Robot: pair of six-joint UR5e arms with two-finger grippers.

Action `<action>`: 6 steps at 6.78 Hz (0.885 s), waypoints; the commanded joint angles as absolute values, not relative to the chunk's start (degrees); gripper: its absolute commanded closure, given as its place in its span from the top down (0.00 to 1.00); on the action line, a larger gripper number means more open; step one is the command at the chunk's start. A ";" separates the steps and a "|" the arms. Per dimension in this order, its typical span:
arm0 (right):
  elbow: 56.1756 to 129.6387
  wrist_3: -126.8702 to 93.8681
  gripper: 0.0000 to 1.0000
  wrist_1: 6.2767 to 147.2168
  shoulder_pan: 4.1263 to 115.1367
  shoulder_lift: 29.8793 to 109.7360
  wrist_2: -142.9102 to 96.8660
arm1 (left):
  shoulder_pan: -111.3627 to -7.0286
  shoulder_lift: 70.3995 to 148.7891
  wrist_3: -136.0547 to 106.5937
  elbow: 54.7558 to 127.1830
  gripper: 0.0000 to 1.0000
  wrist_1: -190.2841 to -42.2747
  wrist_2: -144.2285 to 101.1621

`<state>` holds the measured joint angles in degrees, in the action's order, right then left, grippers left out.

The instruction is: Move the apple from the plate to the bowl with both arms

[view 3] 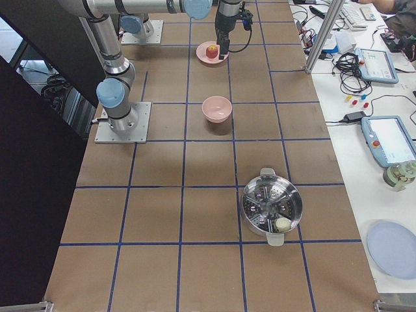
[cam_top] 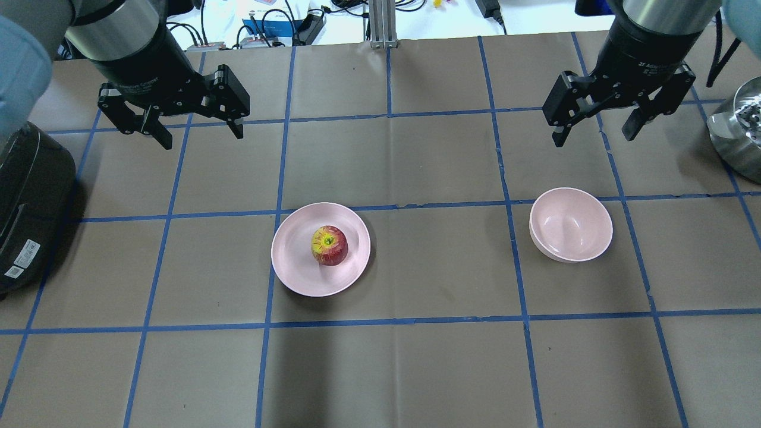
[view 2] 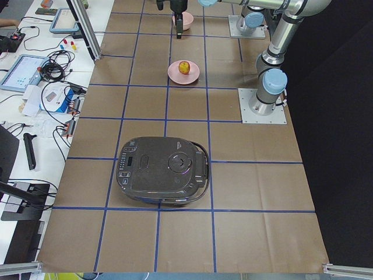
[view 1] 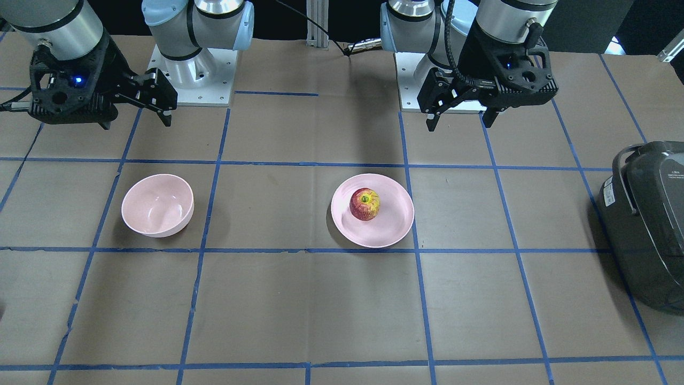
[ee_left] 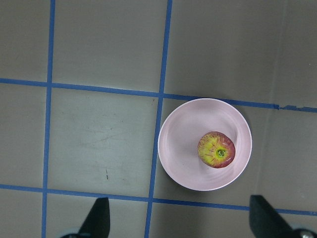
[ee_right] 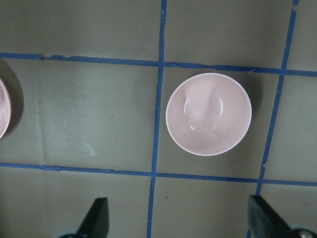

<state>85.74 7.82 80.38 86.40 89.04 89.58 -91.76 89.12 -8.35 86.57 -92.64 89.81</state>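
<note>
The red apple sits stem up on the flat pink plate near the table's middle. The empty pink bowl stands apart, on my right side. My left gripper is open and empty, high above the table, behind and left of the plate. Its wrist view looks down on the apple. My right gripper is open and empty, high behind the bowl. Its wrist view shows the bowl.
A black rice cooker stands at the table's left end. A steel steamer pot stands at the right end. The arm bases are bolted at the robot's edge. Blue tape lines grid the brown table.
</note>
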 commanded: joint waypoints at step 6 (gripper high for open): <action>91.99 8.70 1.00 85.67 83.42 88.33 89.38 | -92.19 89.38 -8.35 86.75 1.00 -92.64 90.09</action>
